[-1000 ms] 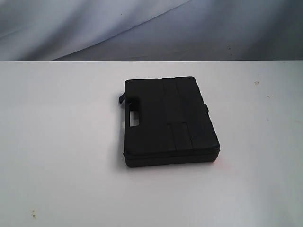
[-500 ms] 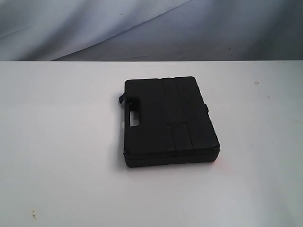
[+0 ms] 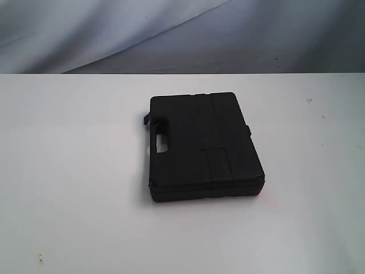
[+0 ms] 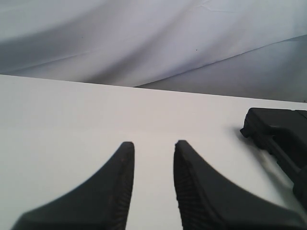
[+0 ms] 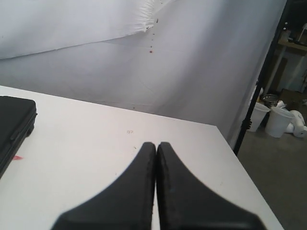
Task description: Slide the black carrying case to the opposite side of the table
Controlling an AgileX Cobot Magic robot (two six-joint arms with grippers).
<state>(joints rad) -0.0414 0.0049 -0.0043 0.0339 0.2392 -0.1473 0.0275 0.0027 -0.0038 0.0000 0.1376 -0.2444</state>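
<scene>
Exterior view: the black carrying case (image 3: pixel 204 145) lay flat near the middle of the surface (image 3: pixel 68 171), with open room on every side. Left wrist view: the left pincer (image 4: pixel 154 143) stood part open and empty, near the case; an off-centre push could spin it. Right wrist view: the right pincer (image 5: pixel 156 143) was shut, empty; the surface's edge beyond it risked a drop-off.
</scene>
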